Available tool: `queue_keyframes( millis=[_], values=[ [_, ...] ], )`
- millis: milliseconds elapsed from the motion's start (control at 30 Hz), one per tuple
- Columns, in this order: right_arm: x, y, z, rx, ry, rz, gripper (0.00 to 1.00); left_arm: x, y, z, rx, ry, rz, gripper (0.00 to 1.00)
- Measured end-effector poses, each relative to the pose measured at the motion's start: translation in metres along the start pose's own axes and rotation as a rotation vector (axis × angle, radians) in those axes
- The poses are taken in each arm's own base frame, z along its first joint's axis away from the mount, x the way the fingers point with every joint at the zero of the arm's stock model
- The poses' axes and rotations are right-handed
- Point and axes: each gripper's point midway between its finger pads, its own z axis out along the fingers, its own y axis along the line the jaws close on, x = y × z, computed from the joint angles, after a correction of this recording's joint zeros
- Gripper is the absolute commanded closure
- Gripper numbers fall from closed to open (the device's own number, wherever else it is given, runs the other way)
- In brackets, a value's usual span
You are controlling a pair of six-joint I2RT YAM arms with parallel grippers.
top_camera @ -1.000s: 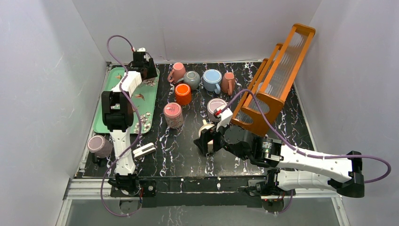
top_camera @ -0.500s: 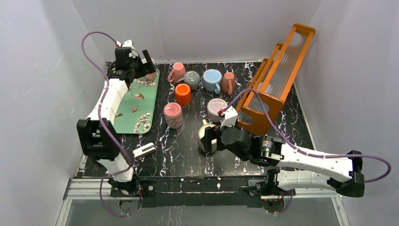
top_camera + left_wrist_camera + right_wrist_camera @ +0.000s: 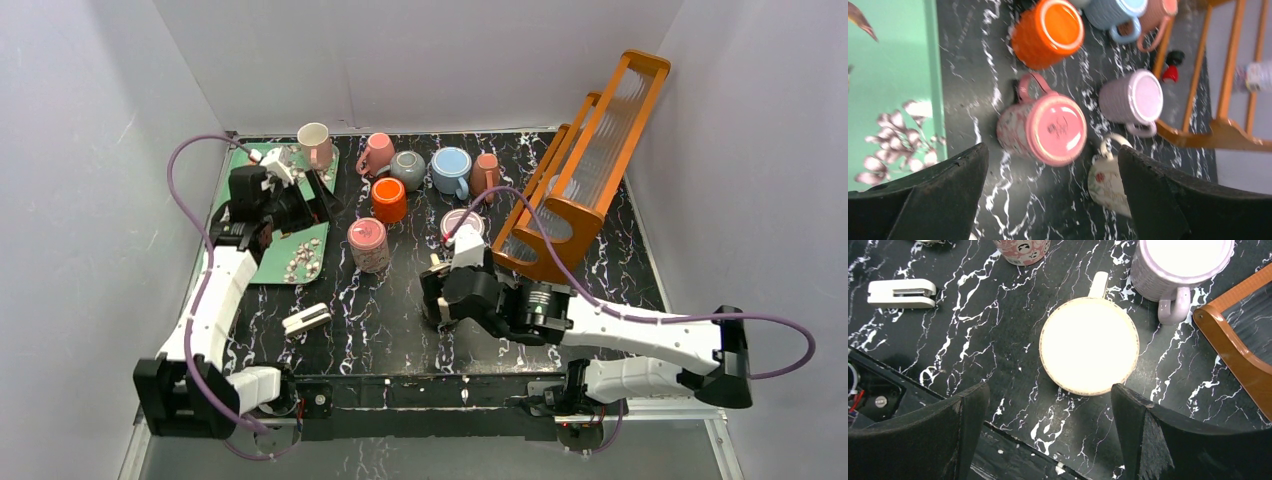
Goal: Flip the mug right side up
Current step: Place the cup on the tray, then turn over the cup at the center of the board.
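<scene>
A cream mug stands upside down on the black marble table, its handle pointing away from me. My right gripper hovers open just near of it, touching nothing; in the top view the right gripper covers most of that mug. A pink-and-cream mug stands upright, mouth up, at the far end of the green tray. My left gripper is open and empty over the tray's right edge. Between the left gripper's fingers I see an upside-down pink floral mug below.
More mugs crowd the far middle: orange, pink, grey, blue, brown and an upside-down lilac one. An orange rack leans at the right. A white clip lies near the front.
The left gripper opened, let go of the pink-and-cream mug at the tray's far end and drew back toward me. The right gripper shifted slightly over the cream mug.
</scene>
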Motion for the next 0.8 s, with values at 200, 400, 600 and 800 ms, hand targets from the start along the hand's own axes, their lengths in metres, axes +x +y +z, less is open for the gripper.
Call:
queue_keyframes(
  millis=[200, 400, 600, 800],
  values=[
    [-0.005, -0.004, 0.024, 0.051, 0.074, -0.027, 0.04, 0.041, -0.028, -0.036, 0.163, 0.025, 0.028, 0.02],
    [-0.023, -0.044, 0.049, 0.118, 0.123, 0.036, 0.18, 0.073, -0.045, -0.064, 0.275, 0.006, 0.070, 0.02],
    [-0.046, -0.079, 0.061, 0.179, 0.123, 0.059, 0.40, 0.095, -0.050, -0.071, 0.329, 0.017, 0.093, 0.02],
    [-0.049, -0.100, 0.076, 0.234, 0.156, 0.019, 0.47, 0.108, -0.047, -0.064, 0.343, 0.040, 0.086, 0.02]
  ],
)
